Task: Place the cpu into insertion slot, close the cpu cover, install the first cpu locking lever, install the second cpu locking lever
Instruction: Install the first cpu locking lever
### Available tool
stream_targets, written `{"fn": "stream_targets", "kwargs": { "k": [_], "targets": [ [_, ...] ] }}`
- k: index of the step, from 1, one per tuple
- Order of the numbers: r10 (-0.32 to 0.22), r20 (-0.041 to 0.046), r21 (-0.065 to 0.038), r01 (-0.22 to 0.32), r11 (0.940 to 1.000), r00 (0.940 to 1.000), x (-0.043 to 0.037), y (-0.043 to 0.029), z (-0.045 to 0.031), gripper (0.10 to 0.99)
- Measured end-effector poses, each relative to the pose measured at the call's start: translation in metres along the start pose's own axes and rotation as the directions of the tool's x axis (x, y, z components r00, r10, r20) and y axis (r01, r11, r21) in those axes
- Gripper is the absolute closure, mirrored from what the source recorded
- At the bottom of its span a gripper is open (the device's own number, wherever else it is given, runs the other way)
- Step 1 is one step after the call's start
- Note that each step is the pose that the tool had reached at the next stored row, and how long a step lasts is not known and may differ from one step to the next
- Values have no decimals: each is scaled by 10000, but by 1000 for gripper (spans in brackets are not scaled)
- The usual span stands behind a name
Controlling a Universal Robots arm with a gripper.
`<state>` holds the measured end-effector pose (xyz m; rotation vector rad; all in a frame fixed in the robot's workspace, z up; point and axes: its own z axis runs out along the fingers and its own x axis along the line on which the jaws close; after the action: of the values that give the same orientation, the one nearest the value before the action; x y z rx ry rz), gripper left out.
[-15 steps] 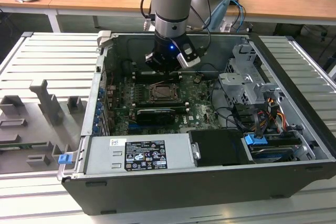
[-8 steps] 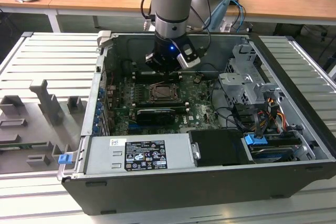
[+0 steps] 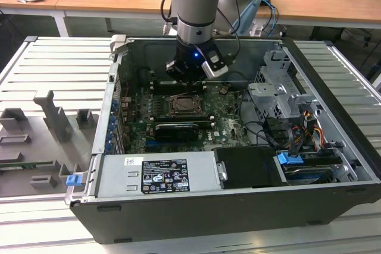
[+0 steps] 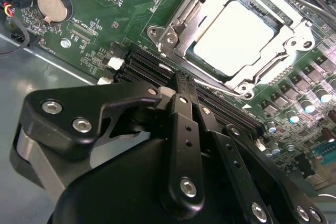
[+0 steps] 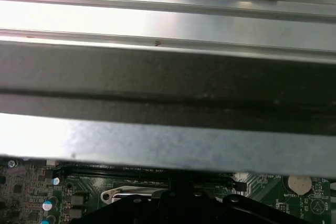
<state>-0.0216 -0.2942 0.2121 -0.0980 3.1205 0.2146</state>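
In the second wrist view the cpu (image 4: pixel 233 38), a pale silvery square, lies in the socket on the green motherboard (image 4: pixel 121 3). The silvery cpu cover (image 4: pixel 181 24) lies flat around it, framing its top. A thin wire lever (image 4: pixel 215 86) runs along the socket's edge closest to my fingertips. My black gripper (image 4: pixel 180 80) is shut with nothing between its fingers, its tip just short of that edge. In the exterior view the gripper (image 3: pixel 186 81) hangs inside the open computer case, just behind the socket (image 3: pixel 187 106).
Black memory slots (image 4: pixel 142 66) lie between my fingers and the socket. A coin battery (image 4: pixel 51 6) sits on the board. A graphics card (image 3: pixel 174 130), a power supply (image 3: pixel 158 173) and a drive cage with cables (image 3: pixel 280 96) crowd the case. The case wall (image 5: pixel 168 77) stands close in the first wrist view.
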Motion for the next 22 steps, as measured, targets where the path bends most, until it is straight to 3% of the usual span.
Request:
{"fn": "stream_targets", "kwargs": {
  "k": [11,22],
  "targets": [
    [-2,9,2,2,10000,10000,-22,-8,81,980],
    [-2,13,11,2,10000,10000,-22,-6,68,980]
  ]
}}
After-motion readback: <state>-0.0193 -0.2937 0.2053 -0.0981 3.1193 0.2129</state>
